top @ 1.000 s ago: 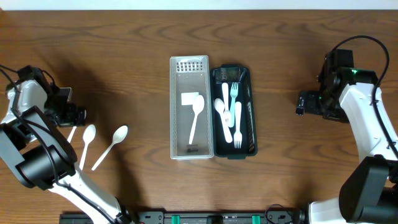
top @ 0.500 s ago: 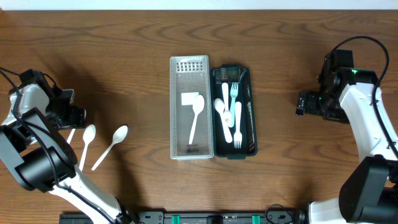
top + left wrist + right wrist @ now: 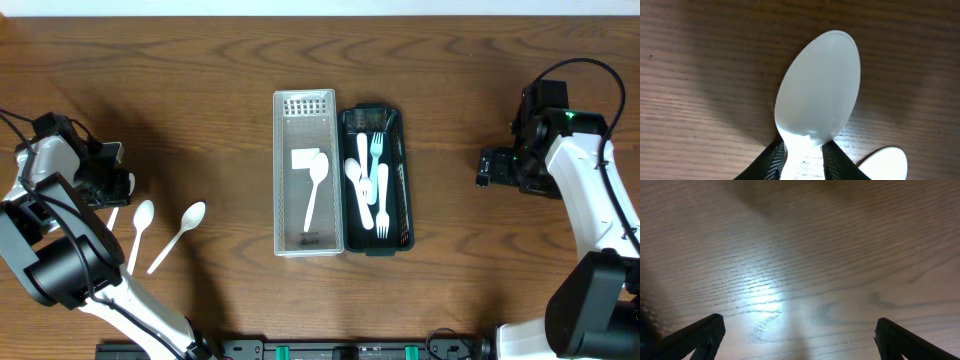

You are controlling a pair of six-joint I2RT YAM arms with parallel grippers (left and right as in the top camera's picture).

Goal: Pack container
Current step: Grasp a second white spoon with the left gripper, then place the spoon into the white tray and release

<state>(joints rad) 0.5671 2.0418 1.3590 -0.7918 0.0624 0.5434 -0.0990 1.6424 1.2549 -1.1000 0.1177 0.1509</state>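
Note:
My left gripper (image 3: 112,188) stands at the table's far left, with its jaws closed in against the neck of a white spoon (image 3: 819,92). The bowl of that spoon fills the left wrist view, pointing away from my fingers (image 3: 771,162). In the overhead view only a bit of its handle (image 3: 114,215) and the edge of its bowl show beside the gripper. The dark green container (image 3: 398,128) sits at the middle with white forks and spoons (image 3: 368,185) in it. My right gripper (image 3: 484,167) hovers open over bare wood, right of the container.
A clear tray (image 3: 287,110) touches the container's left side and holds one white spoon (image 3: 314,185) and a white card. Two more loose white spoons (image 3: 139,228) (image 3: 180,233) lie on the table just right of my left gripper.
The left jaws have come together onto the spoon's neck. The left gripper shifted slightly. The right arm has not moved.

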